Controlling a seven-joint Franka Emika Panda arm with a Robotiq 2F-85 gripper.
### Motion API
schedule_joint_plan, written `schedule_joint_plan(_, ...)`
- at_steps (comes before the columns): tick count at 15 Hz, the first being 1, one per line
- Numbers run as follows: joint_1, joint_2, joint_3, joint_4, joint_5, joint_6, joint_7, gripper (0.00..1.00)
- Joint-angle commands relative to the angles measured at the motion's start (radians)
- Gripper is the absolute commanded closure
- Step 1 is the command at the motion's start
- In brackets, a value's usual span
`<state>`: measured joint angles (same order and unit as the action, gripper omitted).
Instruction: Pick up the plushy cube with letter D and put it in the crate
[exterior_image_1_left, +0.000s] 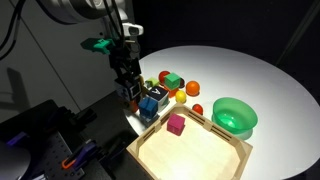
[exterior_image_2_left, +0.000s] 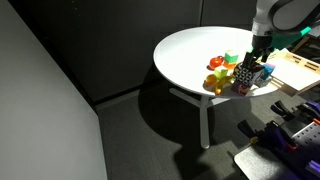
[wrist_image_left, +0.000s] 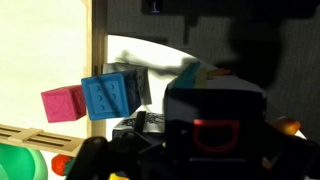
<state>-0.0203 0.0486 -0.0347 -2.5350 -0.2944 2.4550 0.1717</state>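
The plushy cube with letter D (wrist_image_left: 215, 120) is black with a red D and fills the wrist view between my jaws. My gripper (exterior_image_1_left: 129, 88) hangs at the near-left edge of the white table (exterior_image_1_left: 250, 75), empty over the dark cube (exterior_image_1_left: 133, 97), well above the tabletop. The jaws look wide open above the cube. In an exterior view the gripper (exterior_image_2_left: 250, 68) is above the cube (exterior_image_2_left: 244, 77) beside the toy cluster. The crate (exterior_image_1_left: 160, 160), a light wooden tray, lies right next to the gripper; its rim shows in the wrist view (wrist_image_left: 97, 40).
A blue cube stands near the gripper and shows in the wrist view (wrist_image_left: 107, 96). A small magenta cube (exterior_image_1_left: 176, 124) lies in the crate. A green bowl (exterior_image_1_left: 235, 116) and several small toys (exterior_image_1_left: 172, 79) sit nearby.
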Motion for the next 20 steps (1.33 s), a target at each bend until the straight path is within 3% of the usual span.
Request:
schedule_joint_plan(1,-0.001,0.02,-0.009,0.006,-0.032,0.012,0.043,0.26)
schedule_joint_plan(3,-0.001,0.017,-0.011,0.008,-0.027,0.008,0.044,0.32)
schedule_joint_plan(10,-0.004,-0.029,-0.017,0.033,-0.011,-0.029,0.059,0.88)
schedule_joint_plan(12,-0.006,-0.046,-0.018,0.039,-0.01,-0.041,0.066,1.0)
schedule_joint_plan(20,-0.017,-0.113,-0.015,0.053,0.007,-0.076,0.073,1.0)
